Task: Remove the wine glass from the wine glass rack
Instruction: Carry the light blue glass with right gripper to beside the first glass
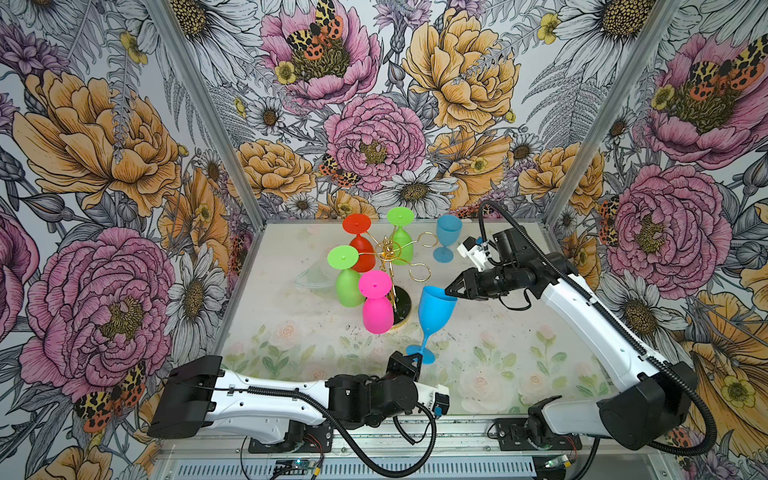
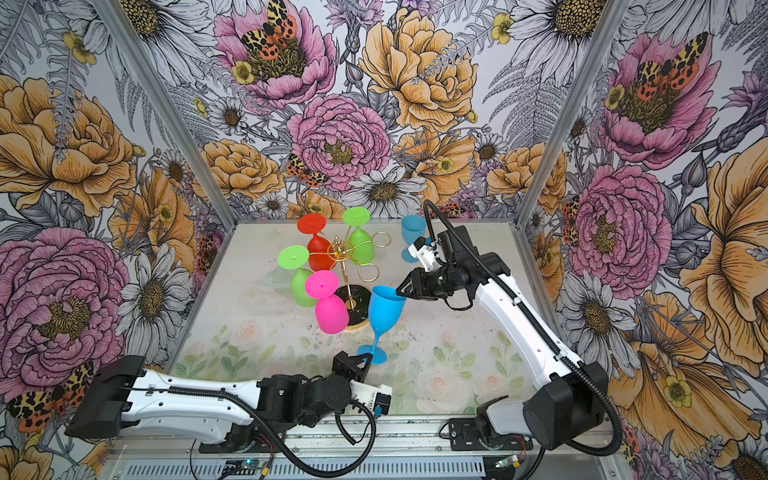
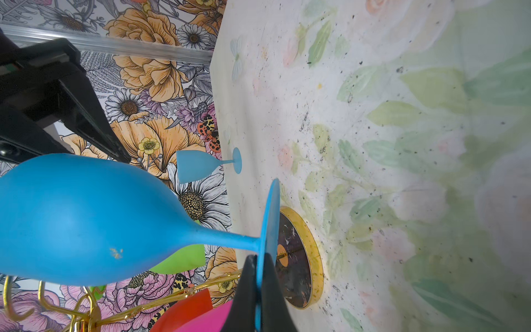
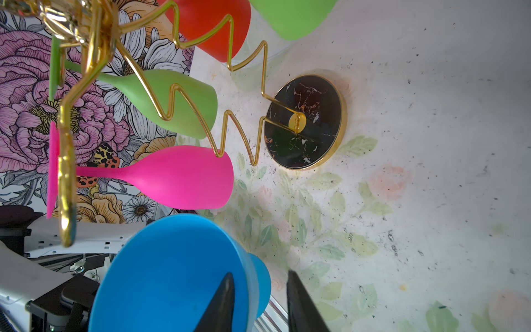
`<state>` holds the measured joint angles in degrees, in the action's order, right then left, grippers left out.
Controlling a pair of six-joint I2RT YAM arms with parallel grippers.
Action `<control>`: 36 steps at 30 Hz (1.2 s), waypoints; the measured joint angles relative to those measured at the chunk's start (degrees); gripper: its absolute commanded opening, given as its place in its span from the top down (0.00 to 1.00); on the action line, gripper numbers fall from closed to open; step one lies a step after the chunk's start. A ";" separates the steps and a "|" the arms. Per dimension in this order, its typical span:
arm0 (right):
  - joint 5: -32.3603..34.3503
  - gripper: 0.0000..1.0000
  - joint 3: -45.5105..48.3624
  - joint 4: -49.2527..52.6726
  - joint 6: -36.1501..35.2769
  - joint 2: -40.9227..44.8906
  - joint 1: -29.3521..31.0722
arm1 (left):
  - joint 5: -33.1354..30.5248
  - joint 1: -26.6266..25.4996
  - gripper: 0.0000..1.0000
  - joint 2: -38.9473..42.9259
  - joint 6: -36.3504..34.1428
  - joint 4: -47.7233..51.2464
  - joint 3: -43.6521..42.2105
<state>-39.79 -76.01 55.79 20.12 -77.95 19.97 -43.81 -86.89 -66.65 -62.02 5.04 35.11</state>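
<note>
Flowered bench (image 1: 519, 332) holds the wine glass rack (image 1: 388, 249); beside it the blue wine glass (image 1: 434, 307) tilts, foot clamped in the left tool (image 1: 417, 358). Jaws apart, the right tool (image 1: 449, 290) straddles its rim; closing could wrench it free.

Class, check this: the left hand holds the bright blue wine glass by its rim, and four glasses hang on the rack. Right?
No: the left hand holds the bright blue wine glass by its foot, not its rim; the left wrist view shows it. Four glasses do hang on the rack.
</note>
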 measured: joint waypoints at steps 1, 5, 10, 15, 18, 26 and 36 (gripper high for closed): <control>-0.33 0.75 0.00 0.02 -0.07 -0.17 0.04 | -0.37 0.00 1.00 -0.37 -0.57 -0.48 0.00; -1.01 0.83 0.11 0.07 -0.50 -0.61 0.26 | -1.27 0.00 1.00 -1.31 -2.03 -1.16 -0.17; -1.03 0.94 0.22 0.15 -0.81 -0.61 0.37 | -1.66 0.00 1.00 -1.40 -2.97 -1.53 -0.33; -0.50 1.00 0.28 0.22 -1.60 -0.61 0.37 | -1.68 0.00 0.92 -1.40 -2.95 -1.57 -0.42; 0.17 1.00 0.31 0.35 -1.77 -0.61 0.37 | -1.86 0.00 0.88 -1.38 -2.89 -2.23 -0.83; 2.29 1.00 0.31 0.70 -1.77 -0.61 0.37 | -2.05 0.00 0.70 -0.92 -0.48 -4.07 -2.38; 8.96 1.00 -0.44 0.74 -1.84 -0.59 -0.48 | -1.60 -0.26 0.34 1.57 6.54 -4.15 -3.43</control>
<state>-30.83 -76.44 56.53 18.28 -78.54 19.49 -45.41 -87.15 -65.08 -55.48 0.89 31.68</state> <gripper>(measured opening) 0.047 0.627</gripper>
